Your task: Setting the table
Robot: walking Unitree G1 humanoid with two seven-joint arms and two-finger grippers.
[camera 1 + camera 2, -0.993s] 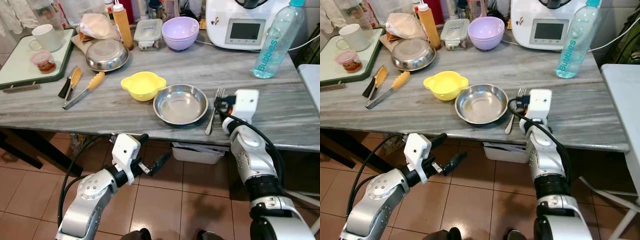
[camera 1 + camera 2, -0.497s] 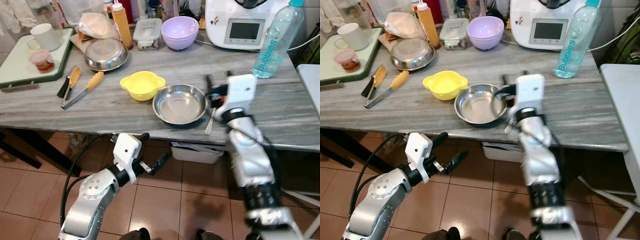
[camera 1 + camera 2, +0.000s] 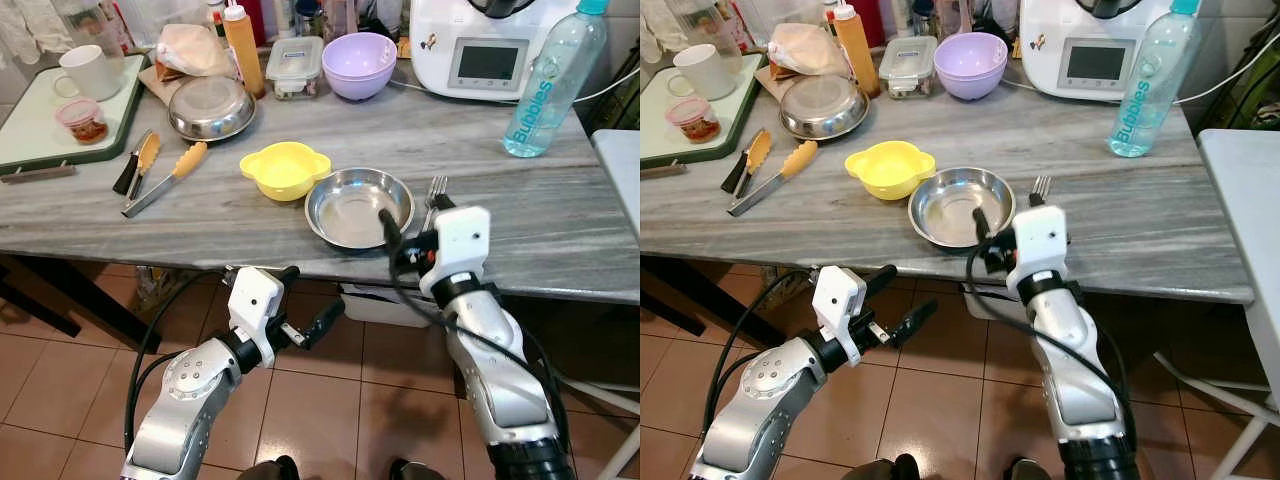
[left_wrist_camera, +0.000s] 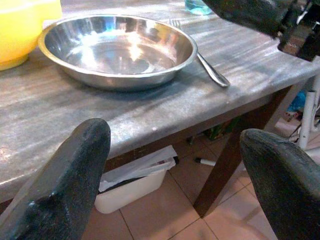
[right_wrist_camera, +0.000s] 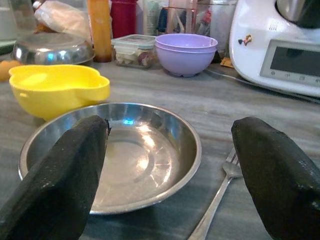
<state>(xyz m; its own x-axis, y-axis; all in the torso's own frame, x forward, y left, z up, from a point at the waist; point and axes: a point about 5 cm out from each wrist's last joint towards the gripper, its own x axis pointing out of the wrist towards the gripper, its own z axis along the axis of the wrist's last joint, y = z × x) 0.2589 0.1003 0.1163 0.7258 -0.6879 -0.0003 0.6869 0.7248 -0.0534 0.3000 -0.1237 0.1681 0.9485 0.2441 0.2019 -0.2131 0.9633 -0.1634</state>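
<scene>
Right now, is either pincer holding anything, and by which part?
Nothing. The right pincer is open near the steel bowl and fork; the left pincer is open in front of the table.

You see a yellow bowl (image 3: 286, 168) beside a shiny silver plate (image 3: 358, 207), a lilac bowl (image 3: 361, 64), and a grey-streaked marble table (image 3: 560, 215).

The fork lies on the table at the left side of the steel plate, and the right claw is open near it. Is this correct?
Not quite. The fork lies at the right side of the steel plate, as the left eye view shows. The rest holds: it lies on the table, and the right claw is open near it.
</scene>
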